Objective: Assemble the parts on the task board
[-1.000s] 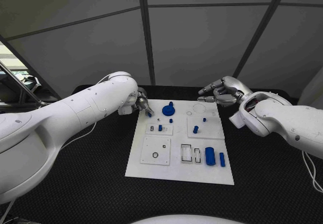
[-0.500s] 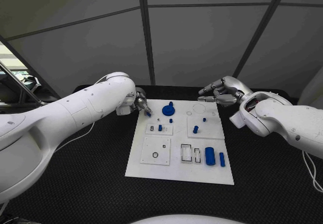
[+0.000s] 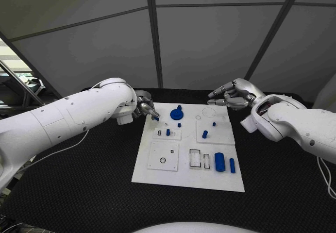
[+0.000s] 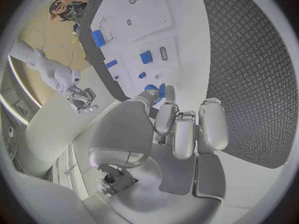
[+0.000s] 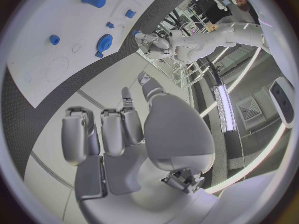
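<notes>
The white task board (image 3: 183,178) lies in the middle of the black table. On it are a blue round disc with a knob (image 3: 176,114), small blue pegs (image 3: 204,134), a thick blue cylinder (image 3: 220,161) and a slim blue bar (image 3: 231,165). My left hand (image 3: 145,108) hovers at the board's far left corner, its fingertips pinching a small blue part (image 3: 155,117), which the left wrist view also shows as a small blue part (image 4: 162,91). My right hand (image 3: 231,95) hangs above the far right corner, fingers curled in with nothing in them.
Two raised white plates (image 3: 162,157) (image 3: 214,138) with holes and a slotted frame (image 3: 194,158) sit on the board. Black textured table (image 3: 84,189) surrounds it on all sides. Grey wall panels stand behind the table.
My left arm has raised its hand a little, still at the board's far left corner with the small part. The right hand has not moved.
</notes>
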Robot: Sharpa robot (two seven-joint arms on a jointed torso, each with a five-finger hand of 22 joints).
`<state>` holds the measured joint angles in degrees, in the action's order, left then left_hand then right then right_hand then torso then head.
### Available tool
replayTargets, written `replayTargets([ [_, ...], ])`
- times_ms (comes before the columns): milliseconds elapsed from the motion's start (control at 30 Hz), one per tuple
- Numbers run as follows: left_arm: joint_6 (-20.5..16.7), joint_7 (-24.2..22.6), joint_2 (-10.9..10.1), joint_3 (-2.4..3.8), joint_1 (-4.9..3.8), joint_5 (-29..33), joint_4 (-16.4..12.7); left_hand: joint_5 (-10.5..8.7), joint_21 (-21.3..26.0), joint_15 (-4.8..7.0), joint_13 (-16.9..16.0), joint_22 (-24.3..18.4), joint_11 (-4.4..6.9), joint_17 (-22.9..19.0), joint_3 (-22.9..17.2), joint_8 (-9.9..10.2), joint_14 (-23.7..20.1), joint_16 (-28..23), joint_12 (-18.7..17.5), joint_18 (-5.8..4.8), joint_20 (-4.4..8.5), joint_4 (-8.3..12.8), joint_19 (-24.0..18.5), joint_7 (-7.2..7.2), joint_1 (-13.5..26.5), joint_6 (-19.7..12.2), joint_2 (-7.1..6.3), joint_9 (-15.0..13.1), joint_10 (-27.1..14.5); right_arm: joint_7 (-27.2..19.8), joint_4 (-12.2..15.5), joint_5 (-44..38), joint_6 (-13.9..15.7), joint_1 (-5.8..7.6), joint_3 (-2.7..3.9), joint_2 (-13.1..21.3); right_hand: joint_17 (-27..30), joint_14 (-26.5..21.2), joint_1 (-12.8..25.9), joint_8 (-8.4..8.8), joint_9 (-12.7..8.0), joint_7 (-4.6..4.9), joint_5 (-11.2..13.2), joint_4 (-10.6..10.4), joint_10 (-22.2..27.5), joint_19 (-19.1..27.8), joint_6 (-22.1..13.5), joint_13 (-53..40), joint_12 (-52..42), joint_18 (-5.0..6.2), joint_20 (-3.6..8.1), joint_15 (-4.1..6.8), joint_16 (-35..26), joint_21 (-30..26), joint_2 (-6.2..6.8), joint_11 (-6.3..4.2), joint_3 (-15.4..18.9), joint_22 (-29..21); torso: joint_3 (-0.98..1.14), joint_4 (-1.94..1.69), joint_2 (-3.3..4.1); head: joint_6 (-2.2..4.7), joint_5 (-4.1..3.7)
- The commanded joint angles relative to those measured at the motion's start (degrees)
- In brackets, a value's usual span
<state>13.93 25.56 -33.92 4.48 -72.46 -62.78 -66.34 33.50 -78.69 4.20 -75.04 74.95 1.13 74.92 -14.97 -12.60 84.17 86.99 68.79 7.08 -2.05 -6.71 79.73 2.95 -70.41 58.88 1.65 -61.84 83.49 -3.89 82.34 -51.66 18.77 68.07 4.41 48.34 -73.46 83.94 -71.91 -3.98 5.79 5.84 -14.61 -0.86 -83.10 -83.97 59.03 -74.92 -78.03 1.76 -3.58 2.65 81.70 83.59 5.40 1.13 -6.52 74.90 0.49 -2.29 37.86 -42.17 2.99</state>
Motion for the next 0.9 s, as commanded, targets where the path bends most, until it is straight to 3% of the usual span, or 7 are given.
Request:
replayTargets([
  [33,-4.69,-0.07,-1.58,-0.49,0.22,1.05,-3.07,0.44,-0.04,0.28,-8.32,1.02,0.09,12.69,-9.65,-0.27,5.12,0.37,-0.46,-3.25,0.03,9.31,0.44,-0.07,0.81,0.34,-0.17,-0.15,0.28,-0.28,0.07,-0.06,-0.41,0.10,0.04,0.12,-0.07,2.66,0.19,0.28,0.05,0.11,-0.24,-0.11,0.22,-0.27,0.11,-1.90,0.17,0.86,0.29,0.42,-0.11,-0.29,-0.03,0.02,0.03,3.02,0.01,-0.04,-0.03,-0.16,0.23],
  [233,-5.28,0.97,-3.67,-1.49,1.02,-0.36,-6.62,0.89,0.03,0.37,-7.73,0.97,0.16,12.48,-10.05,-0.47,5.07,0.14,-2.21,-3.22,0.10,9.55,0.39,-0.14,1.24,0.42,-0.36,-0.42,-0.16,-0.25,0.09,-0.06,-0.45,0.10,0.04,0.20,-0.07,2.66,0.19,0.28,0.05,0.11,-0.24,-0.11,0.22,-0.27,0.11,-1.90,0.17,0.86,0.29,0.42,-0.11,-0.29,-0.03,0.02,0.03,3.02,-0.04,0.06,0.03,-0.32,0.48],
  [367,-5.06,1.54,-4.23,-1.85,1.64,-1.57,-7.90,0.95,0.03,0.38,-7.72,0.98,0.18,12.53,-10.11,-0.51,5.08,0.20,-2.20,-3.22,0.11,9.60,0.39,-0.16,1.33,0.45,-0.41,-0.48,-0.14,-0.24,0.09,-0.06,-0.46,0.10,0.04,0.21,-0.07,2.66,0.19,0.28,0.05,0.11,-0.24,-0.11,0.22,-0.27,0.11,-1.90,0.17,0.86,0.29,0.42,-0.11,-0.29,-0.03,0.02,0.03,3.02,-0.03,0.12,0.07,-0.40,0.55],
  [600,-5.17,2.27,-4.11,-2.15,2.86,-3.83,-8.57,1.14,-0.03,0.42,-7.76,1.09,0.25,12.61,-10.28,-0.69,5.11,0.29,-1.94,-3.24,0.16,9.77,0.45,-0.23,1.63,0.57,-0.58,-0.68,0.03,-0.25,0.10,-0.06,-0.49,0.10,0.04,0.16,-0.07,2.66,0.19,0.28,0.05,0.11,-0.24,-0.11,0.22,-0.27,0.11,-1.90,0.17,0.86,0.29,0.42,-0.11,-0.29,-0.03,0.02,0.03,3.02,-0.05,0.14,0.09,-0.39,0.50],
  [800,-5.40,2.68,-3.63,-2.21,3.35,-5.10,-8.60,1.44,-0.17,0.48,-7.79,1.29,0.31,12.74,-10.47,-0.89,5.15,0.44,-1.69,-3.29,0.21,9.90,0.58,-0.31,1.99,0.69,-0.73,-0.93,0.20,-0.27,0.08,-0.06,-0.56,0.10,0.04,0.11,-0.07,2.66,0.19,0.28,0.05,0.11,-0.24,-0.11,0.22,-0.27,0.11,-1.90,0.17,0.86,0.29,0.42,-0.11,-0.29,-0.03,0.02,0.03,3.02,-0.06,0.19,0.11,-0.60,0.52],
  [900,-5.59,2.85,-3.51,-2.22,3.44,-5.57,-8.59,3.27,-0.25,0.57,-7.74,1.45,0.43,12.83,-10.91,-1.27,5.19,0.54,-1.58,-3.31,0.32,10.03,0.67,-0.41,2.75,0.82,-0.99,-1.45,0.36,-0.28,0.07,-0.02,-0.58,0.09,0.04,0.10,-0.05,2.66,0.27,0.26,0.07,0.11,-0.27,-0.10,0.22,-0.28,0.13,-1.88,0.19,0.86,0.30,0.42,-0.13,-0.32,-0.10,0.02,0.00,3.00,-0.03,0.16,0.09,-0.72,0.49],
])
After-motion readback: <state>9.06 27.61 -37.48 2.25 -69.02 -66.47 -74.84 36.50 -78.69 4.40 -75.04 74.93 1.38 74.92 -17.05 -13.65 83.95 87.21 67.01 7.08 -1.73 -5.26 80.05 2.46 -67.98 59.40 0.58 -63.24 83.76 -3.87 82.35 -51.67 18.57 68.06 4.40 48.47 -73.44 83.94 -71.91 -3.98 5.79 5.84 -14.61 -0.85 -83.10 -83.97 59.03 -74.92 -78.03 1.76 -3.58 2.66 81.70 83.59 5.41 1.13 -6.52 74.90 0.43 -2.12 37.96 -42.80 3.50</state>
